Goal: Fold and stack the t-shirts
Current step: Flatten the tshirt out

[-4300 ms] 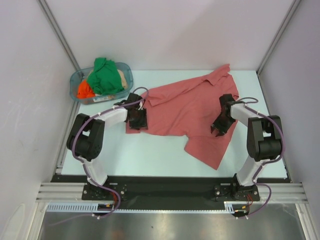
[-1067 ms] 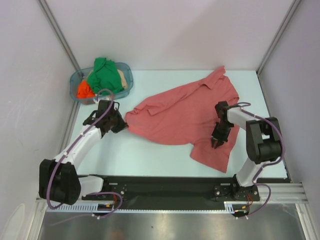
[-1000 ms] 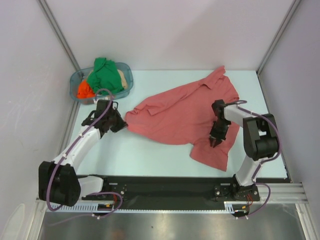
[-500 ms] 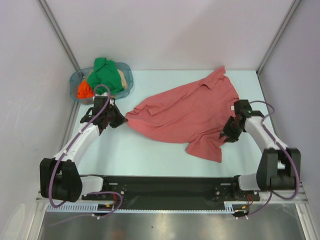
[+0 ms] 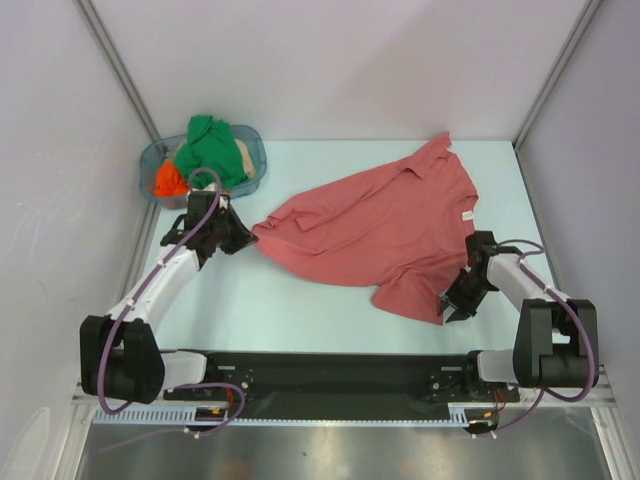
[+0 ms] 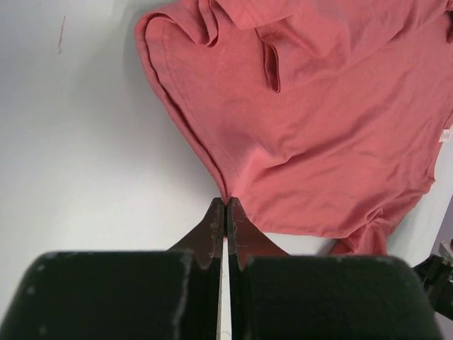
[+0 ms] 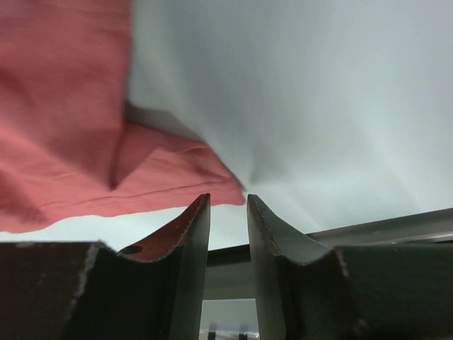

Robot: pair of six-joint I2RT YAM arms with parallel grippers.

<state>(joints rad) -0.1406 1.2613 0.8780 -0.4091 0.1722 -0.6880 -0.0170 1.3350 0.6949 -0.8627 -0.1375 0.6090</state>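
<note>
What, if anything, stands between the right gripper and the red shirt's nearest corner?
Nothing visible does. The right gripper has its jaws slightly apart right at the hem corner of the salmon-red t-shirt, with only bare table beside that corner.

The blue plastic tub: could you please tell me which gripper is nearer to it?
Left. The left gripper is just off the near side of the tub, shut on the edge of the salmon-red shirt; the right gripper is across the table, at that shirt's near-right corner.
</note>
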